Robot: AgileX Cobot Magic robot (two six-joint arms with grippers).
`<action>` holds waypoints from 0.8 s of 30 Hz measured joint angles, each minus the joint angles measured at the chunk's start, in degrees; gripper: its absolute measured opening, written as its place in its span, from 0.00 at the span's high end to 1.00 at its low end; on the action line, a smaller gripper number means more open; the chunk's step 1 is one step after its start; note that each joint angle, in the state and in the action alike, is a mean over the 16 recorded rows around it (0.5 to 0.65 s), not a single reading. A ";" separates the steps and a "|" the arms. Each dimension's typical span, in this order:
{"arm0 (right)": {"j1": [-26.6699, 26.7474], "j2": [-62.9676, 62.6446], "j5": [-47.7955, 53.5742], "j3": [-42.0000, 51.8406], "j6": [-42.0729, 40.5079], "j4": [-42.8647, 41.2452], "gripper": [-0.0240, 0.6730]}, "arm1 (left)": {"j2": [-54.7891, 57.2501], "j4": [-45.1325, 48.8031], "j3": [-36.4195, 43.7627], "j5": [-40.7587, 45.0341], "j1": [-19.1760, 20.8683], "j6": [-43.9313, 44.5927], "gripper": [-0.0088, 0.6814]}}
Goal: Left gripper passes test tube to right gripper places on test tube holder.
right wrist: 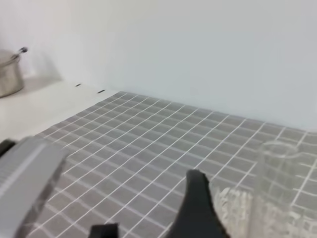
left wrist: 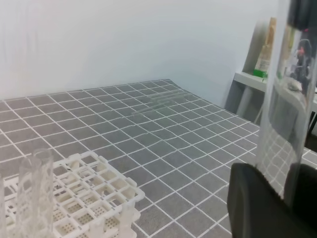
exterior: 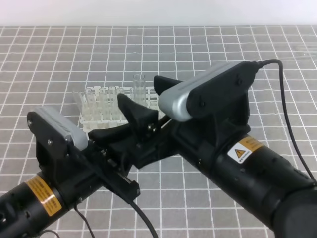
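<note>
bench: grey-tiled top with a white grid of lines (exterior: 59, 59), fills most of the frame | wall: plain white (left wrist: 124, 39), across the top | pot: silver metal (right wrist: 10, 77), upper left, on a white ledge (right wrist: 44, 106) | shelf: pale, holding green-and-yellow items (left wrist: 262, 59), upper right, blurred

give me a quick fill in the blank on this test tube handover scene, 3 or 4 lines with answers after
1. The test tube holder is made of ____ plastic.
2. In the left wrist view, the test tube stands nearly ____ against the black finger of the left gripper.
3. The jaws of the right gripper are ____.
4. The table is covered by a grey mat with a white ____ pattern.

Missing words: white; upright; open; grid
</note>
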 joint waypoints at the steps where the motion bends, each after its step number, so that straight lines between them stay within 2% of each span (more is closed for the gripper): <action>1: 0.00 0.30 -0.29 -0.09 0.12 0.03 0.30 | 0.00 0.17 0.00 -0.23 0.00 -0.01 0.95; 10: 0.00 2.46 -1.89 -0.91 1.13 -0.10 0.34 | 0.03 1.79 0.00 -0.42 -0.01 -0.32 0.94; 24: -0.04 3.09 -1.98 -1.24 3.00 -1.59 0.59 | 0.03 2.50 0.01 -0.45 -0.01 -1.64 0.91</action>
